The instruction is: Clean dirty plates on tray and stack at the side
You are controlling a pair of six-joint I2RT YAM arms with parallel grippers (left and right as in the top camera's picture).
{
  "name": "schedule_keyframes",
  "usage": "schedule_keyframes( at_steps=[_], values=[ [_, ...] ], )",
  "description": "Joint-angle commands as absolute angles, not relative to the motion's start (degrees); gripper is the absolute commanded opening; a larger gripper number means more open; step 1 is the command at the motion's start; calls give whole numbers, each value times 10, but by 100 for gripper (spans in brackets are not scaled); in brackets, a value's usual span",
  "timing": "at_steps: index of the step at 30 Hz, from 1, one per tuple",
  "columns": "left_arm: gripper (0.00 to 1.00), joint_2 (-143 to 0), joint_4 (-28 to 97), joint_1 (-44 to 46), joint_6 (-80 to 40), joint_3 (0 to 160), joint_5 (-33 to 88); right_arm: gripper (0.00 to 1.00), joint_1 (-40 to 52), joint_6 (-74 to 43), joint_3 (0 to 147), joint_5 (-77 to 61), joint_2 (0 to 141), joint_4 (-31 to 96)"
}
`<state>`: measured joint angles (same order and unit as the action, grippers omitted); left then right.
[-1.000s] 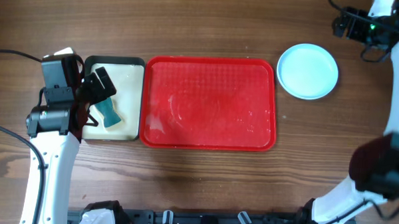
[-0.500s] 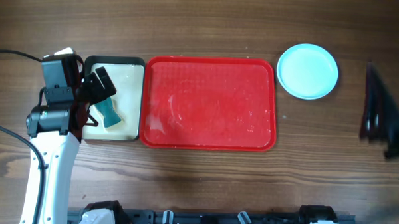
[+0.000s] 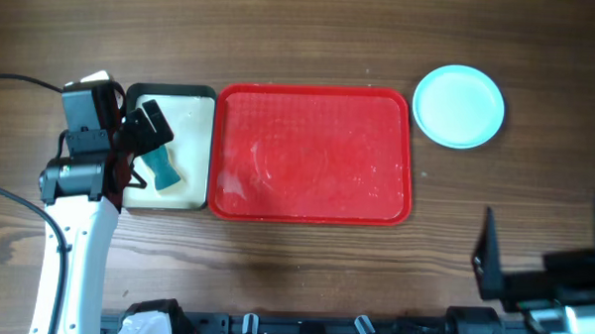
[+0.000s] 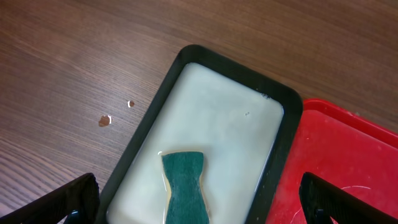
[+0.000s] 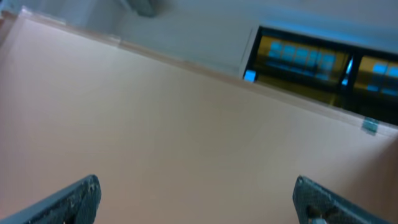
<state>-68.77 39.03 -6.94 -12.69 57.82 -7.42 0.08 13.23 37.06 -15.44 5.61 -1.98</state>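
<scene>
No legible text, label, brand, number or sign is found on the red tray (image 3: 318, 158), the plate (image 3: 459, 105), the black-rimmed tray (image 3: 171, 88) or the desk (image 3: 302, 38), and the lit panels (image 5: 298, 56) in the right wrist view are too blurred to read.

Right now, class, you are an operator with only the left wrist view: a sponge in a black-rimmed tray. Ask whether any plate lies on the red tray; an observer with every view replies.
Observer: No plate lies on the red tray.
Operator: Where are they?
Observer: A pale blue plate sits on the table right of it.
Operator: The other arm?
Observer: The right hand is open and empty, near the front edge.
</scene>
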Motion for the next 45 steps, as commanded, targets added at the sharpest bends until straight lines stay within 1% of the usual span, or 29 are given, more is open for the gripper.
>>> schedule_keyframes(
  at_steps=[1, 4, 6, 14, 18, 21, 22, 45],
  values=[
    [100, -685, 389, -73, -124, 585, -71, 100, 4, 118, 261, -181, 23, -100],
    [100, -685, 389, -73, -124, 585, -71, 100, 4, 90, 173, -181, 11, -169],
    [100, -685, 389, -73, -124, 585, -71, 100, 4, 79, 128, -181, 2, -184],
    [100, -685, 389, -73, -124, 585, -71, 100, 4, 38, 5, -181, 2, -197],
    [100, -685, 389, -73, -124, 585, -71, 100, 4, 30, 3, -181, 2, -128],
    [100, -685, 389, -73, -124, 585, -71, 100, 4, 30, 3, -181, 2, -26],
    [100, -685, 389, -73, -124, 585, -71, 100, 4, 14, 3, -181, 4, -14],
    [100, -685, 389, -73, -124, 585, -71, 100, 4, 7, 3, -181, 11, -15]
  ],
)
